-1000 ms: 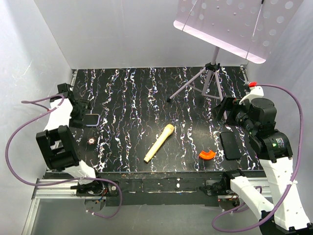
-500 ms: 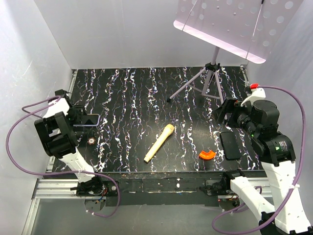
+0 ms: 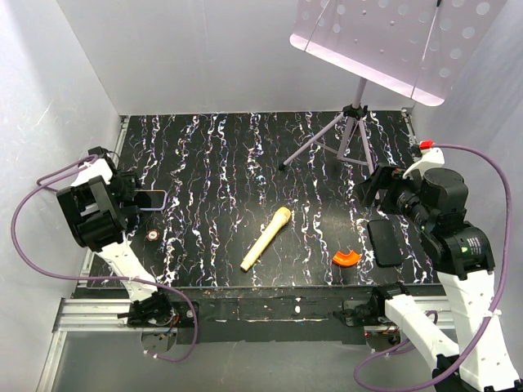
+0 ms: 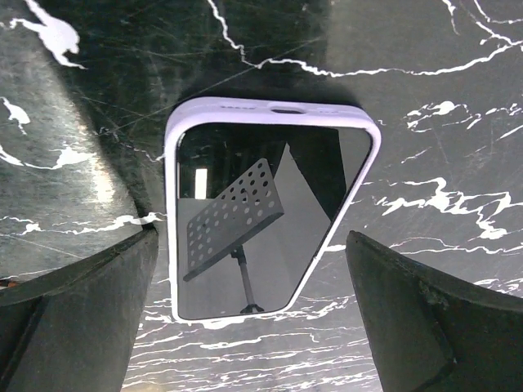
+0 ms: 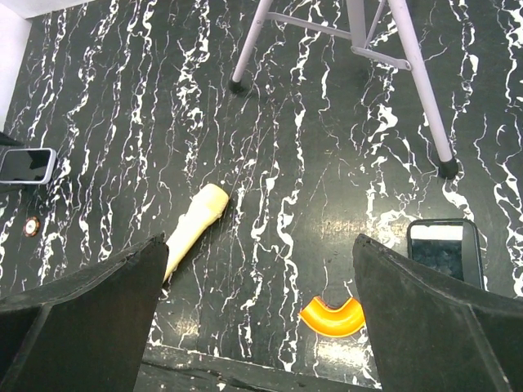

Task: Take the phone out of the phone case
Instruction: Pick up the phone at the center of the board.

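The phone (image 4: 261,229) lies screen up inside the lavender phone case (image 4: 270,110) at the table's left side; its glossy face mirrors the music stand. It also shows in the top view (image 3: 153,200) and small in the right wrist view (image 5: 27,165). My left gripper (image 4: 252,245) is open just above it, one finger (image 4: 90,310) on each side of the phone's near end, touching nothing. In the top view the left gripper (image 3: 133,199) sits at the phone's left end. My right gripper (image 3: 372,186) is open and empty, high over the right side (image 5: 260,241).
A glossy black flat rectangle (image 3: 384,242) lies at the right, also in the right wrist view (image 5: 444,249). An orange curved piece (image 3: 346,259), a yellow cylinder (image 3: 266,238) and a small round object (image 3: 153,236) lie near the front. A music stand tripod (image 3: 343,135) stands at the back right.
My left arm has swung and lowered its wrist towards the phone, so the open gripper now sits over it. The right arm shifted only slightly. The phone has not moved.
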